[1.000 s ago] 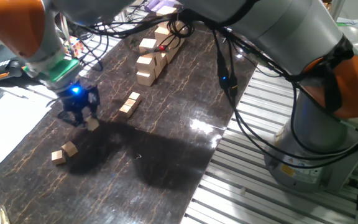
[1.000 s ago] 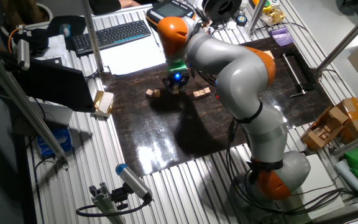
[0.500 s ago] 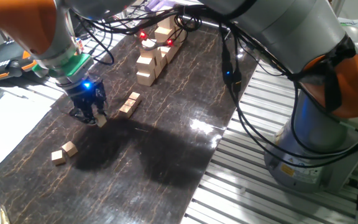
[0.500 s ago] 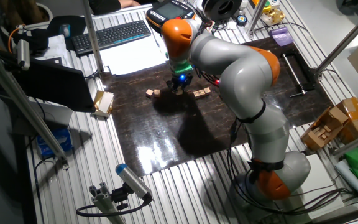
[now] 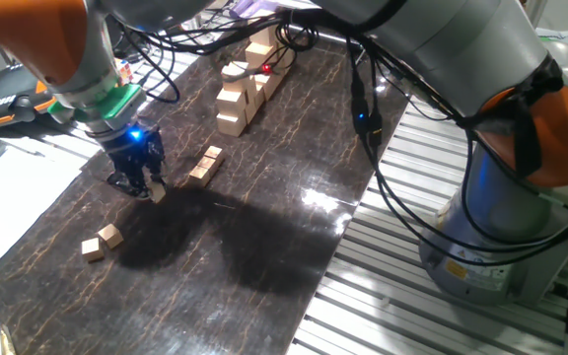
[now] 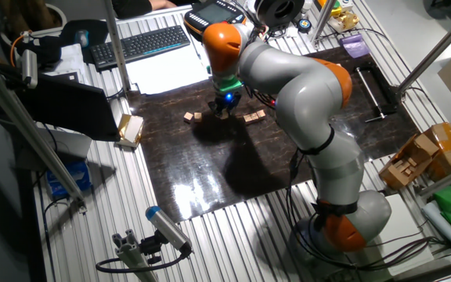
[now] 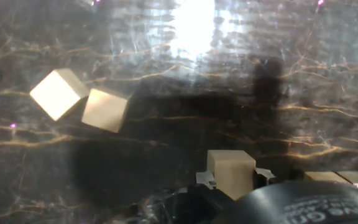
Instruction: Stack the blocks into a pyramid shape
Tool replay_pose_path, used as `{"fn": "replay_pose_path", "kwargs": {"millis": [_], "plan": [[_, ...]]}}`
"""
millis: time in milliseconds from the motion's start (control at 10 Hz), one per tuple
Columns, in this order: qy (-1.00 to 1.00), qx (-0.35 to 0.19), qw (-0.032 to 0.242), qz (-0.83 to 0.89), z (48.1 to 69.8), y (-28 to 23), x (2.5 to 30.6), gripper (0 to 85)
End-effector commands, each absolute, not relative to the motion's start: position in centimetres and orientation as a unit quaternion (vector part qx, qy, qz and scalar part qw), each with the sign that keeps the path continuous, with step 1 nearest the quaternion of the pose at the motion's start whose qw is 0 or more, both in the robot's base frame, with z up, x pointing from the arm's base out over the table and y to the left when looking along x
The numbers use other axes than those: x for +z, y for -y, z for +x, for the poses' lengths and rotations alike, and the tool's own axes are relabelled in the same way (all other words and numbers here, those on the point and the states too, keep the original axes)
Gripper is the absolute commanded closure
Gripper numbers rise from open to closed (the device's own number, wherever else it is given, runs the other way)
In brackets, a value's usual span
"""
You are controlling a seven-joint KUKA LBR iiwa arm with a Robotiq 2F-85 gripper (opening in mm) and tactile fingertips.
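In one fixed view the black gripper (image 5: 144, 184), lit blue at the wrist, is closed on a matte tan wooden cube (image 5: 156, 193) just above the glossy dark marbled table (image 5: 264, 227), barely shifted from half a second ago, between a loose pair of cubes (image 5: 102, 242) and a short row of cubes (image 5: 205, 165). The other fixed view shows the gripper (image 6: 224, 111) mid-table, a keyboard (image 6: 142, 43) behind. In the hand view the held cube (image 7: 230, 171) sits between the fingertips (image 7: 205, 178), the pair (image 7: 79, 101) apart.

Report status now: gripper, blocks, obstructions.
Gripper shut on one tan cube, low over the table. Row of cubes beside it, two loose cubes apart. No pyramid yet. Nothing in the way.
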State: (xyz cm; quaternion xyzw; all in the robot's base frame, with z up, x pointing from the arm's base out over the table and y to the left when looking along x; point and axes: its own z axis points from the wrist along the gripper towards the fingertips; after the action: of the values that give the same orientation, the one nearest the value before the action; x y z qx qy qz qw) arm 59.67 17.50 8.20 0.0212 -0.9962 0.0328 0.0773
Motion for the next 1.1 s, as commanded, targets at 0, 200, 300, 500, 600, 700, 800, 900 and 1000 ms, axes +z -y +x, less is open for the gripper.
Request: {"fn": "replay_pose_path", "kwargs": {"millis": [0,200,300,500,600,700,800,900,1000], "plan": [[0.997,0.045,0.069,0.008,59.7,-17.5,8.2,52.7],[0.996,0.044,0.077,0.009,59.7,-17.5,8.2,51.0],[0.995,0.052,0.077,0.021,59.7,-17.2,8.3,50.7],[0.995,0.04,0.089,0.034,60.5,-14.3,9.4,51.0],[0.994,0.045,0.09,0.036,60.7,-12.8,9.8,51.0],[0.994,0.051,0.09,0.035,60.6,-10.9,10.0,50.7],[0.994,0.056,0.088,0.035,60.3,-9.6,9.9,50.0],[0.994,0.061,0.086,0.034,59.9,-8.5,9.8,49.3],[0.994,0.059,0.089,0.036,59.7,-7.5,9.8,49.0]]}}
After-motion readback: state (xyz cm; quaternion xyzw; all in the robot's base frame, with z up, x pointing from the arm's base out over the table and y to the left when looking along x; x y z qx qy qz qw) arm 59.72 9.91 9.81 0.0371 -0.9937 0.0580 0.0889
